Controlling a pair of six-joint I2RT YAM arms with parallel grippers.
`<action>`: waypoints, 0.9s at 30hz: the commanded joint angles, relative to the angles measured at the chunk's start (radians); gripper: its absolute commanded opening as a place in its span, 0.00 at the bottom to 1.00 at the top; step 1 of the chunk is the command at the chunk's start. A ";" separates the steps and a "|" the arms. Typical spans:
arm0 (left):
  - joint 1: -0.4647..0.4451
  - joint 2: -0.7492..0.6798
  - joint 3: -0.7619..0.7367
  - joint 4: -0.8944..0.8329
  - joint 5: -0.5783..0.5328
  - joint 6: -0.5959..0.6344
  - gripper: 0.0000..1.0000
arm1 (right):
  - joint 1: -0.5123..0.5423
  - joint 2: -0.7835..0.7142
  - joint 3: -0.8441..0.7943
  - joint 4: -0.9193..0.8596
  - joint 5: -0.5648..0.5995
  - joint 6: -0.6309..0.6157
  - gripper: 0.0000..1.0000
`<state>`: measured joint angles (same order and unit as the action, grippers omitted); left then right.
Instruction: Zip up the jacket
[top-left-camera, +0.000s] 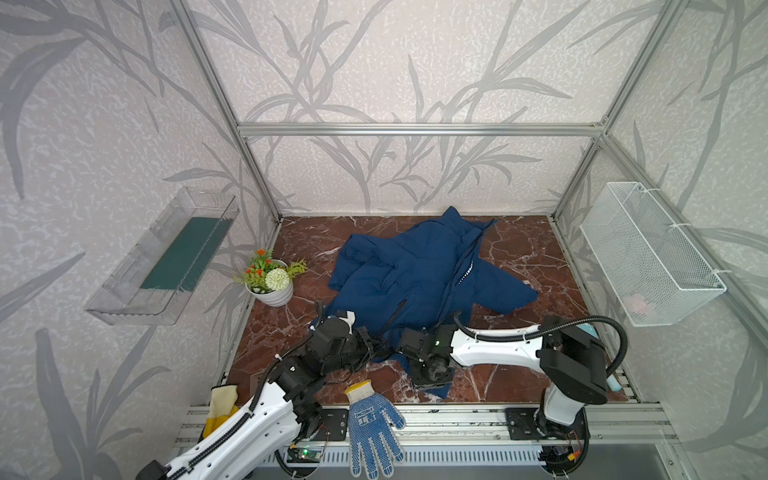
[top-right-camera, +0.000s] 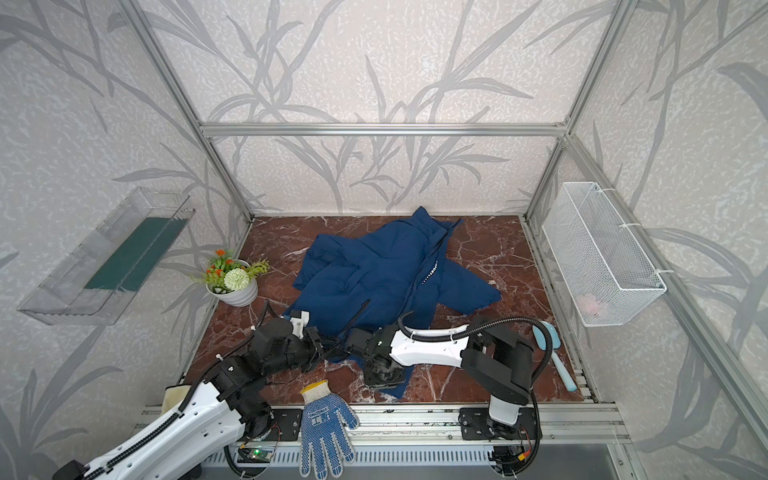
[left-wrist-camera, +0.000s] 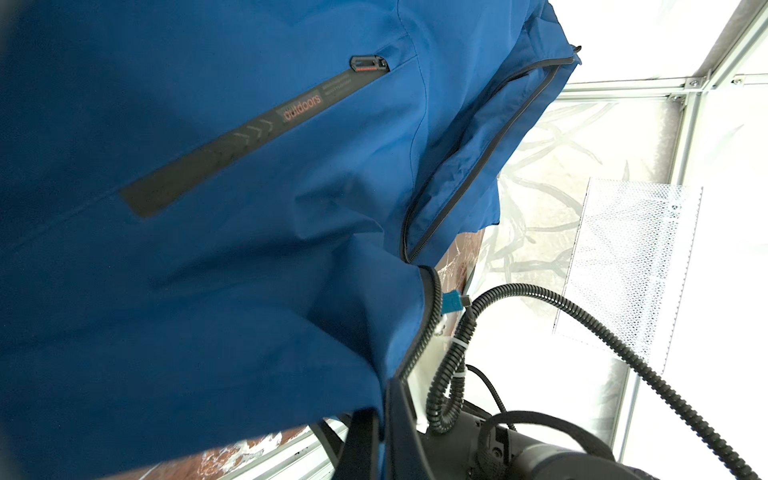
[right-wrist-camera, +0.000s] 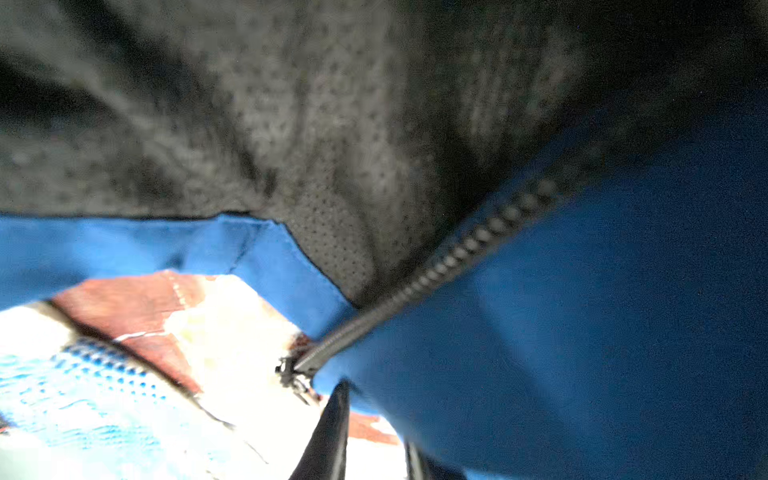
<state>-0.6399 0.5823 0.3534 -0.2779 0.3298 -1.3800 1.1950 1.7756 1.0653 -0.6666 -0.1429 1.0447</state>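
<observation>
The jacket (top-left-camera: 415, 266) lies crumpled and open in the middle of the red marble table (top-left-camera: 519, 249), collar toward the back wall and hem toward the arms, as both top views show. Its front zipper (left-wrist-camera: 432, 307) is still apart along most of its length, and a slanted pocket zipper (left-wrist-camera: 249, 133) crosses the nearer panel. At the hem, we see the left gripper (left-wrist-camera: 380, 419) closed tight on the jacket's lower edge, with blue cloth pinched between its fingers. The right gripper (right-wrist-camera: 374, 415) sits just beside it at the foot of the zipper. Its fingers stand narrow with cloth between them, but we cannot tell whether they pinch it. A dotted glove (top-left-camera: 374, 428) lies at the front edge, a yellow glove (top-left-camera: 222, 403) beside the left arm, and a flower pot (top-left-camera: 270, 286) left of the jacket.
</observation>
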 joint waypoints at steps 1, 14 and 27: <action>0.003 -0.025 -0.013 -0.028 -0.026 -0.007 0.00 | 0.006 0.063 -0.036 -0.121 0.085 -0.031 0.21; 0.003 -0.067 -0.012 -0.089 -0.030 -0.010 0.00 | -0.018 0.025 -0.067 -0.148 0.171 -0.086 0.00; 0.003 -0.030 -0.053 -0.012 -0.020 -0.007 0.00 | -0.042 -0.359 -0.064 -0.073 0.115 -0.201 0.00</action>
<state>-0.6399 0.5297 0.3195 -0.3447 0.3168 -1.3731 1.1759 1.5177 1.0473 -0.7918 -0.0212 0.8734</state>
